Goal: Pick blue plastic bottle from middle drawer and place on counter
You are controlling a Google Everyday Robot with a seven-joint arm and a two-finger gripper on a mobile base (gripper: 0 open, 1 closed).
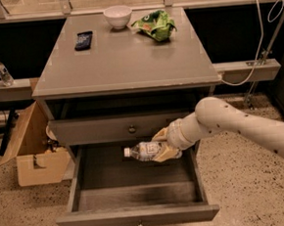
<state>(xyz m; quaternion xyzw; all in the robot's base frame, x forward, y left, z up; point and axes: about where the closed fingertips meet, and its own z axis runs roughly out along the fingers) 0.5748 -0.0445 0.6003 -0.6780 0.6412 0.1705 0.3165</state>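
Note:
The blue plastic bottle (144, 150) is a small clear bottle with a white cap and a pale label. It lies sideways in my gripper (162, 145), cap pointing left. The gripper is shut on it and holds it above the open middle drawer (136, 217), near the drawer's back right. My white arm (241, 127) reaches in from the right. The counter (123, 62) is the grey cabinet top above.
On the counter stand a white bowl (117, 15), a green snack bag (155, 25) and a dark phone (83, 40). A closed drawer front (128, 128) sits above the open one. A cardboard box (33, 152) stands left of the cabinet. A slim water bottle (1, 72) stands on the far left ledge.

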